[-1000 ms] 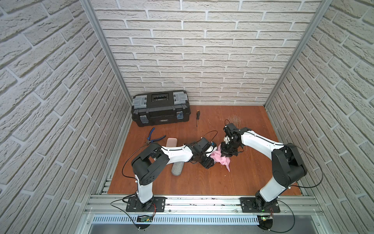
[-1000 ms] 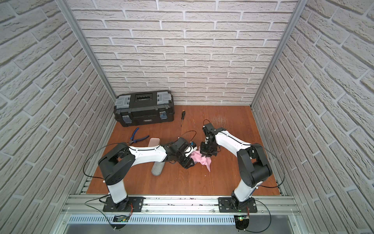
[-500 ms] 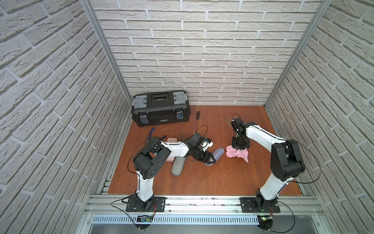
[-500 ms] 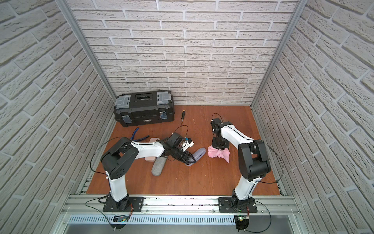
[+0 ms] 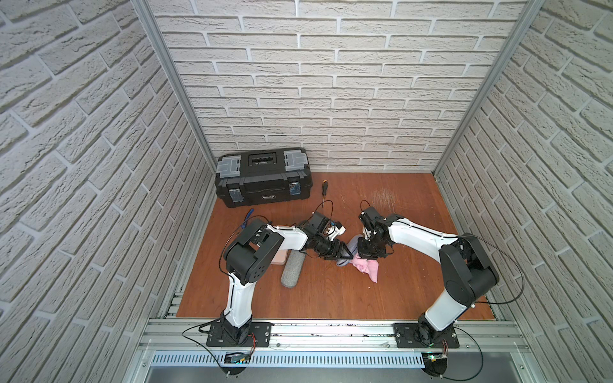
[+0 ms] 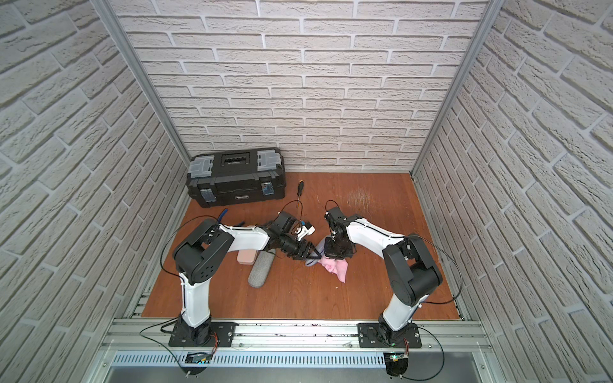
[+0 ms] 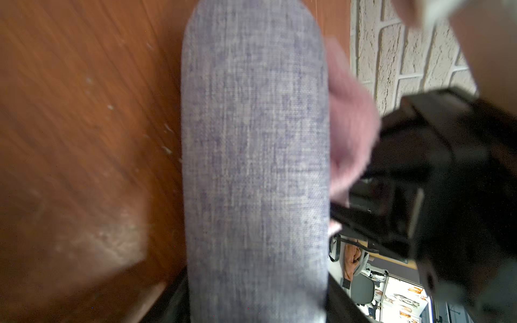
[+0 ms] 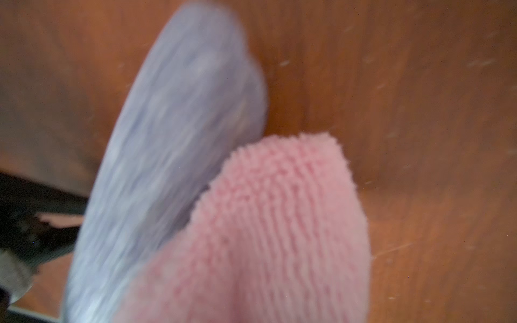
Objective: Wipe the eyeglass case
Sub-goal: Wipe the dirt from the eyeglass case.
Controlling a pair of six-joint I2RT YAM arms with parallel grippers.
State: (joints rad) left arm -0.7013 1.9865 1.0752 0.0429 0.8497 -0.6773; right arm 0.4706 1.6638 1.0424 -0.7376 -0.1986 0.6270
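A: Since the pink cloth (image 5: pixel 368 268) lies against the side of the eyeglass case (image 7: pixel 254 167), how far along would an observer put the wiping?

B: Mid-wipe, most likely. Near the middle of the wooden board (image 5: pixel 331 298), the left gripper (image 5: pixel 343 254) has its jaws parted only as wide as the case and clamped around one end of it. Just to its right, the right gripper (image 5: pixel 371 249) is pinched tight on a bunched fold of the cloth. The left wrist view shows the cloth touching one long edge of the case.

A: And what is left?

B: That is harder to judge. The woven top face looks clean, but no picture shows which faces the cloth has covered. The end inside the jaws and the underside probably remain. Whether the case is clear of the board cannot be told.

A: Is there any writing to read, going from near to far?

B: Very little. The grey case (image 5: pixel 292 270) lying left of the action shows no print. Neither does the pale pink case (image 5: pixel 278 259) just behind it, under the left arm. The held case and the cloth are plain too. Farther back come blue-handled pliers (image 5: pixel 248 214) and a screwdriver (image 5: pixel 323 189). Against the far wall on the left, the black toolbox (image 5: pixel 263 175) carries a small pale label on its front. That label is too small to read.
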